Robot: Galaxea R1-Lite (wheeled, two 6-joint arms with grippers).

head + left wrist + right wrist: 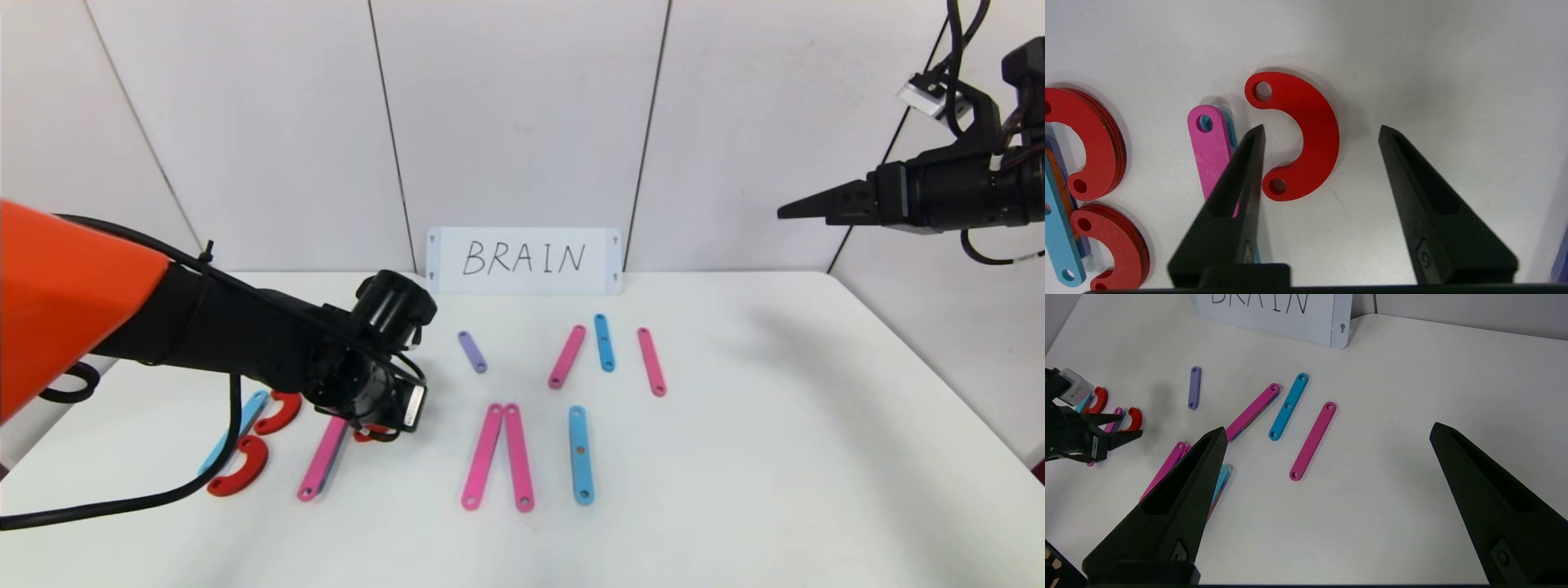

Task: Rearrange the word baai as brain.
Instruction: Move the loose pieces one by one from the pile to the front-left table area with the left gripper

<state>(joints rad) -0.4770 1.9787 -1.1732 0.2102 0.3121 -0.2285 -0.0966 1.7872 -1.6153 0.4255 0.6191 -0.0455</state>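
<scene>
The word lies in pieces on the white table point(775, 457). At the left, two red half-rings point(277, 412) point(238, 467) sit beside a light-blue strip point(233, 433). My left gripper point(1321, 127) hangs open just above a third red half-ring point(1314, 134), which lies flat beside a pink strip point(1210, 143) stacked on a blue one. Nothing is between its fingers. In the middle lie a purple strip point(472, 352), two pink strips point(483, 468) side by side and a blue strip point(580, 455). My right gripper point(784, 212) is raised at the far right, open and empty.
A white card point(524, 260) with BRAIN handwritten on it leans on the back wall. Behind the middle strips lie a slanted pink strip point(566, 357), a short blue strip point(604, 343) and another pink strip point(651, 362). The left arm's cable point(122, 506) trails over the table's front left.
</scene>
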